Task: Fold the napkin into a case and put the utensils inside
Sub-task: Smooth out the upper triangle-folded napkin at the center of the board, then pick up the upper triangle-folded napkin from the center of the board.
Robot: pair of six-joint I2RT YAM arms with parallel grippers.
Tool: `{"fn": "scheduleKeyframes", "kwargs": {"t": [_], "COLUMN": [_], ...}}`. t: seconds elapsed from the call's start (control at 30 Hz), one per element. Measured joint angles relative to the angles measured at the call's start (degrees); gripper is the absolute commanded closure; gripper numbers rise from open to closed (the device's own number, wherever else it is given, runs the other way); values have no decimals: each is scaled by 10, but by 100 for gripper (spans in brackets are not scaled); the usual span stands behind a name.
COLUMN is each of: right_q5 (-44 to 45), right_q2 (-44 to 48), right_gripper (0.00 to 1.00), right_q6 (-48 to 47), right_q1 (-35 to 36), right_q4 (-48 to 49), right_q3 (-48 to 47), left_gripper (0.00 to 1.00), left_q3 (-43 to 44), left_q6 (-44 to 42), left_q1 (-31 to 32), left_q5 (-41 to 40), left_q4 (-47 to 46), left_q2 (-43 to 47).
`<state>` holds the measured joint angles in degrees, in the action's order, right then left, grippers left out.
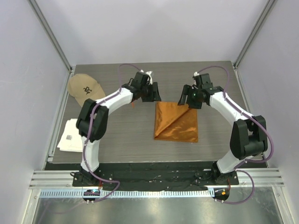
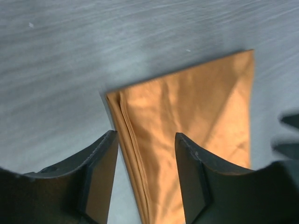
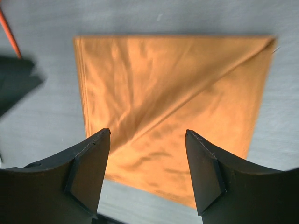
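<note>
Grey desk (image 1: 117, 140), napkin (image 1: 176, 122) folded flat. My left hand (image 2: 145, 136) and right hand (image 3: 147, 133) spread, empty. Next fold: pinch both far corners evenly, keep edges aligned.

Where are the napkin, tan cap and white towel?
napkin (image 1: 176, 122), top view, middle of the folded cloth.
tan cap (image 1: 85, 88), top view, crown near the logo.
white towel (image 1: 71, 134), top view, middle of its upper face.
</note>
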<state>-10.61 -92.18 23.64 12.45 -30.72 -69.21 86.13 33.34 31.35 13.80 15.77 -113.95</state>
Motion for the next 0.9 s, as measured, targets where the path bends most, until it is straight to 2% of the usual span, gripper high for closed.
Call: {"fn": "scheduleKeyframes", "kwargs": {"t": [0.1,0.27,0.43,0.53,0.57,0.63,0.73,0.77,0.87,0.9], "right_q5": [-9,-18,-32,-32,-30,-23,-2,6,41,59], "right_q2": [24,65,86,87,87,87,85,82,67,61], "right_gripper": [29,30,31,31,31,30,28,28,26,26], "right_q6": [-2,-5,-4,-3,-2,1,5,7,10,13], "right_q1": [19,24,29,51,60,83,132,150,204,225], "right_q4": [-3,-5,2,4,4,5,5,4,-2,-5], "right_q3": [33,85,120,131,133,134,134,132,122,117], "left_gripper": [39,39,46,55,61,65,82,92,100,100], "left_q3": [44,76,87,95,95,95,96,96,101,101], "left_q6": [-27,-45,-52,-50,-49,-44,-39,-38,-36,-36], "left_q1": [0,-4,-7,-7,-8,-8,-8,-8,-8,-9], "left_q5": [-6,-3,0,8,9,13,13,11,5,4], "left_q4": [10,32,33,26,23,15,8,7,7,8], "left_q2": [-55,-106,-125,-135,-138,-142,-147,-148,-155,-155]}}
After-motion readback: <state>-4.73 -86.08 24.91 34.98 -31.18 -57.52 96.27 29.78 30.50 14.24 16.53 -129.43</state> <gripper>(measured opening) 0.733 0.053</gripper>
